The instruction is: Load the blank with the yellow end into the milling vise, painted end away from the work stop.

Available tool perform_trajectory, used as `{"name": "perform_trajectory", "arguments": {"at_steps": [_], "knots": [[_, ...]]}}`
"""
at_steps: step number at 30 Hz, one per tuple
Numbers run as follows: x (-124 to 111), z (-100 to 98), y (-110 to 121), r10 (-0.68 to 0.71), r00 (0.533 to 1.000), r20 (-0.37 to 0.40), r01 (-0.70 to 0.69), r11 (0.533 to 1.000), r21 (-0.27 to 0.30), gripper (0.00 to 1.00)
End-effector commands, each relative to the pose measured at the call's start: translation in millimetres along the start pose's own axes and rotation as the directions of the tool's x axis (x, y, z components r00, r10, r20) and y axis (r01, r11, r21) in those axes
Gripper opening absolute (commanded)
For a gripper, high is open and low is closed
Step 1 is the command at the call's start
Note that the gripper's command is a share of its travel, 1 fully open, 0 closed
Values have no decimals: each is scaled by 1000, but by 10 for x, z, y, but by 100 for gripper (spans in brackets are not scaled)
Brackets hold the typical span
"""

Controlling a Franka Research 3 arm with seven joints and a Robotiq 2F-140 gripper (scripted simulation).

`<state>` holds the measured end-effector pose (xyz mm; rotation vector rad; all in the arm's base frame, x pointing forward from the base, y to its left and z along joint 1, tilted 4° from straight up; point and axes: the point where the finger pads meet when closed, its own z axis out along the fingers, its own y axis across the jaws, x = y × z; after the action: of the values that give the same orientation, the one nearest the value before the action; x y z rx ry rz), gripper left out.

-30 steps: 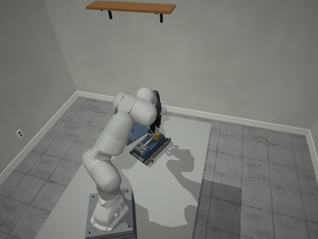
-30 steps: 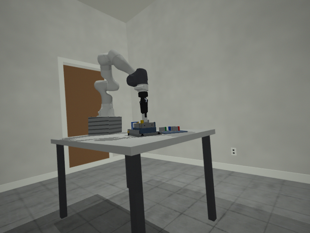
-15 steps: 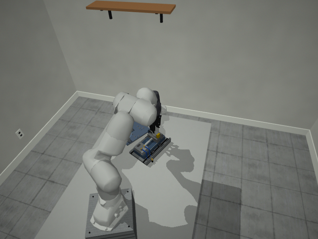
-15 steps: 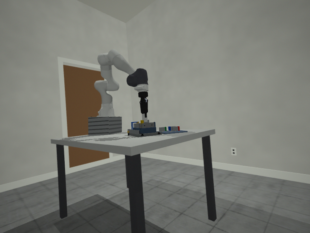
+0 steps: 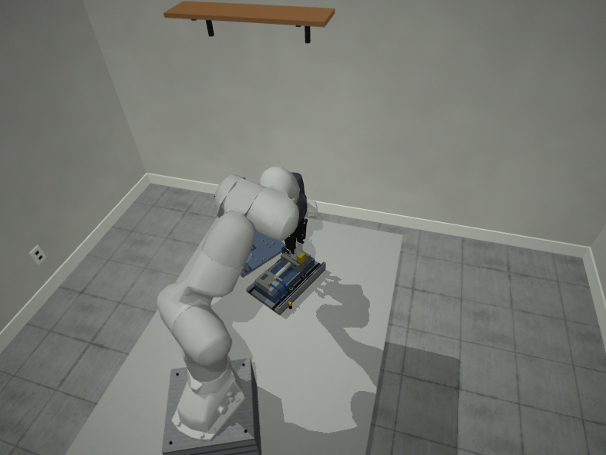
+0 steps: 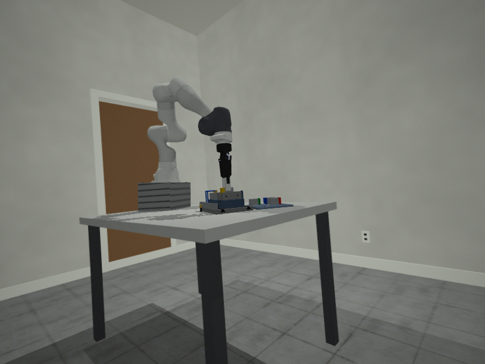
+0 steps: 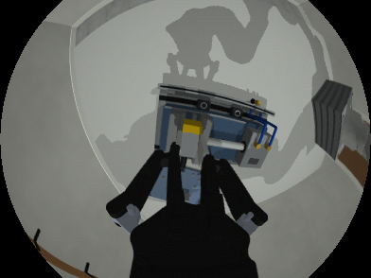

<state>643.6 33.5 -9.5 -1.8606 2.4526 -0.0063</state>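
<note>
The gripper (image 7: 187, 154) is pointing straight down over the milling vise (image 5: 284, 280), and its fingers are clenched on the blank with the yellow end (image 7: 191, 138). In the wrist view the blank is sitting between the two dark fingers, with its grey body pinched between them and its yellow end projecting toward 12 o'clock, beyond the fingertips. In the top view the yellow end (image 5: 301, 256) is showing at about 4 o'clock from the fingers, at the far end of the vise, close to the vise's raised plate (image 5: 307, 279). Whether the blank is already resting on the low bars or hanging just above them cannot be told; the exterior view is showing it (image 6: 221, 190) at about the level of the jaw tops.

The blue hoses (image 7: 264, 133) are lying at the 3 o'clock side of the vise in the wrist view, well apart from the blank.

The other blanks (image 6: 268, 200) are lying in a row on the infeed plate (image 6: 284, 205), at 3 o'clock from the vise in the exterior view, apart from the gripper. The arm's pedestal (image 6: 145, 195) is standing on the table (image 6: 203, 229) at 9 o'clock from the vise.
</note>
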Motion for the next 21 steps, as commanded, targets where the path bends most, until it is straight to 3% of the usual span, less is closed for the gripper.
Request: {"name": "perform_trajectory", "arguments": {"at_steps": [1,21], "knots": [[-8,0,-5,1,1000,1,-1,1000,2,0],[-27,4,-16,1,1000,2,-1,1000,4,0]]}}
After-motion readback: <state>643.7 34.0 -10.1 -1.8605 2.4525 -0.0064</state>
